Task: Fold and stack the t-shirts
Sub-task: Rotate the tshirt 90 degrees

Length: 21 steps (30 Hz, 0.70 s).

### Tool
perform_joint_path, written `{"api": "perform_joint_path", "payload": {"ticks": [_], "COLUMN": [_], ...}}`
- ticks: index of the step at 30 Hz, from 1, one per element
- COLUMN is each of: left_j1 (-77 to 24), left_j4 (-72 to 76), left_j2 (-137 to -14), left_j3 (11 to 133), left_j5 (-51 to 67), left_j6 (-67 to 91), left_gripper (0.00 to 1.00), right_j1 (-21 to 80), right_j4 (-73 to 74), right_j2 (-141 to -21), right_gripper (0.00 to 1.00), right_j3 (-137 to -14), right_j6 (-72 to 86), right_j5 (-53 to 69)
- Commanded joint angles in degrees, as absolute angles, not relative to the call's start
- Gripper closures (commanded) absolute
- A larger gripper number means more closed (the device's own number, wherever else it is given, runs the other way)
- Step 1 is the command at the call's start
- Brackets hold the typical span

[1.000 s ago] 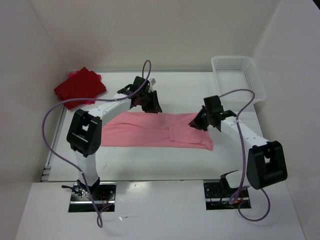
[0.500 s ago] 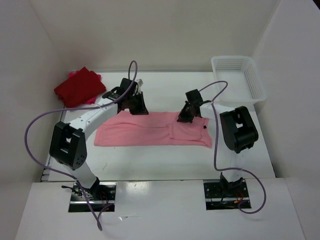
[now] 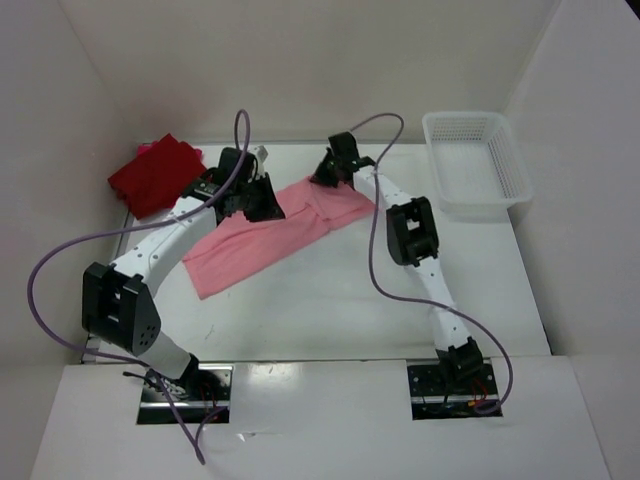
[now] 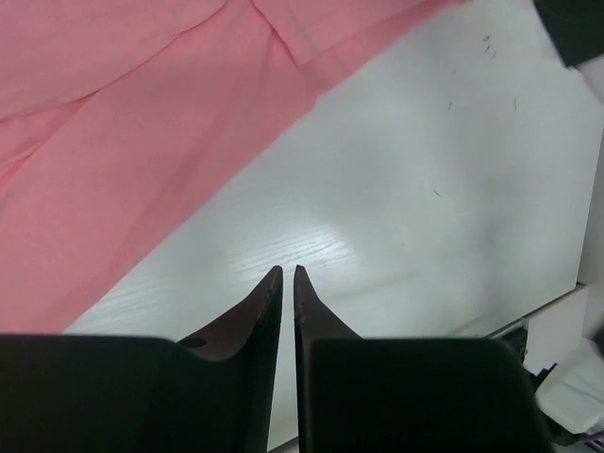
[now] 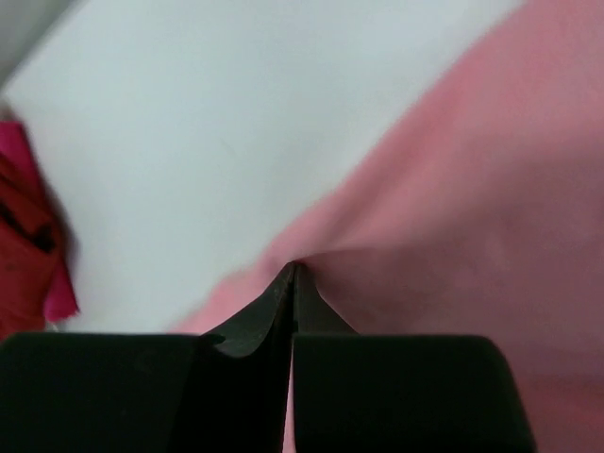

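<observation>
Looks about two-thirds done; shows dark red shirt (image 3: 160, 178) folded over crimson-pink shirt (image 3: 148, 149) in the table's (image 3: 330, 300) far left corner; leaves light pink shirt (image 3: 265, 240), slanting mid-table, to fold and stack; has right gripper (image 5: 291, 269) pinching its far corner, left gripper (image 4: 288, 274) nearly closed, empty.

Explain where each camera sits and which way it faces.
Top external: above and behind the bases, looking down on the table; left arm and right arm show whole.
Left wrist: on the left arm, looking past the left jaws, close together, at table and the light pink shirt.
Right wrist: on the right arm, looking along the right jaws, shut on that shirt.
Shared: top and right wrist both show the red shirts.
</observation>
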<state>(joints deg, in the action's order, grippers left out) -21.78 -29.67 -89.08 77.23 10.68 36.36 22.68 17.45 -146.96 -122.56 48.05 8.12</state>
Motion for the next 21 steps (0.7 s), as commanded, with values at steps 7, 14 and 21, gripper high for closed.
{"api": "perform_joint_path", "payload": {"ticks": [7, 14, 21], "left_j1": [-12.31, -8.35, -3.52], "left_j4": [-33.49, -30.94, -30.32], "left_j2": [-86.75, -86.75, -85.61], "left_j3": [82.0, 80.77, 76.56], "left_j5": [14.84, 17.23, 18.37], "left_j6": [33.93, 32.79, 32.26], "left_gripper": [0.83, 0.83, 0.82], "right_j1": [25.74, 29.27, 40.14], "right_j4": [38.84, 20.42, 10.21], "right_j2": [-148.86, -108.12, -93.32], "right_gripper": [0.77, 0.64, 0.52], "right_j3": [-159.19, -109.93, -72.36], "right_j6": [40.36, 36.9, 47.36], "right_j5": [5.93, 4.66, 8.96]}}
